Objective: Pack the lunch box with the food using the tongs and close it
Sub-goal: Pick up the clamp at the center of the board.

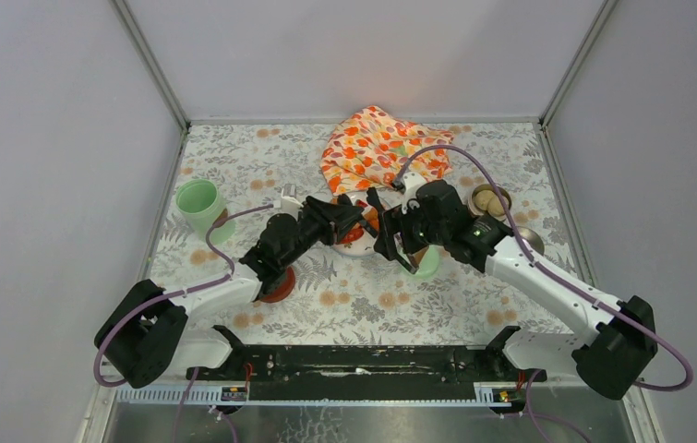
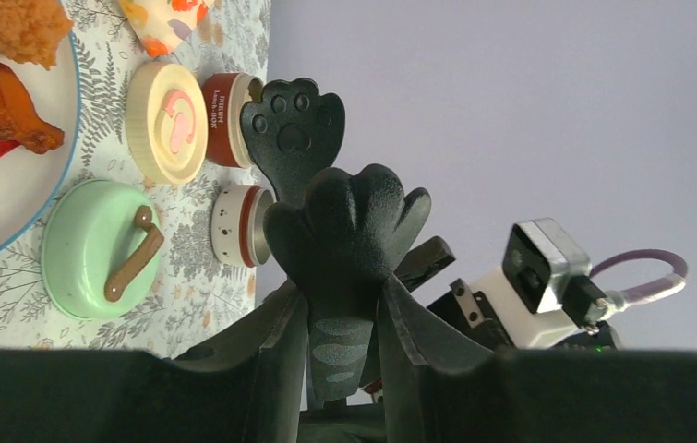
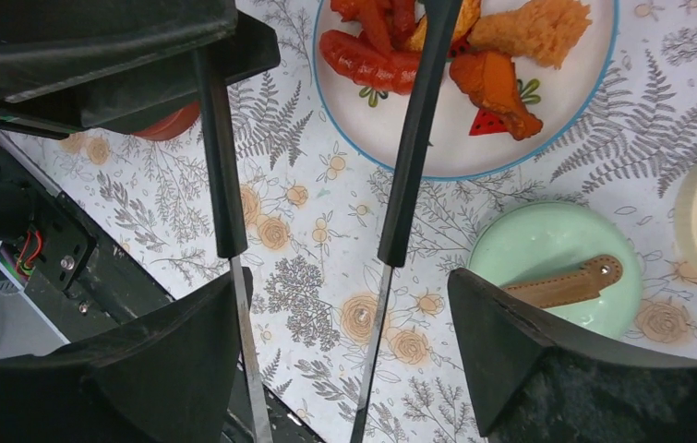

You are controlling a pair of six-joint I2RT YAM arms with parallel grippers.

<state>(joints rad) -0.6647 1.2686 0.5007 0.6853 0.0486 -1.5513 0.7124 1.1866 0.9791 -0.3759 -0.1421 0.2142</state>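
The tongs (image 3: 414,138) are dark, with two paw-shaped tips (image 2: 294,129). My left gripper (image 2: 342,291) is shut on them just behind the paws. My right gripper (image 3: 349,281) is open, and both thin tong arms run between its fingers. Orange-red food (image 3: 497,83) lies on the white plate (image 3: 437,148). Pale balls fill a steel bowl (image 1: 490,198) of the lunch box. A green lid (image 3: 557,268) lies beside my right finger. The mint-green pot (image 1: 198,205) stands far left, and a second low bowl (image 1: 529,240) sits at the right.
An orange flower-patterned cloth (image 1: 377,143) lies bunched at the back centre. A cream lid (image 2: 167,120) rests near the bowls, and a dark red lid (image 1: 277,286) lies under my left arm. Both arms meet over the plate (image 1: 354,238).
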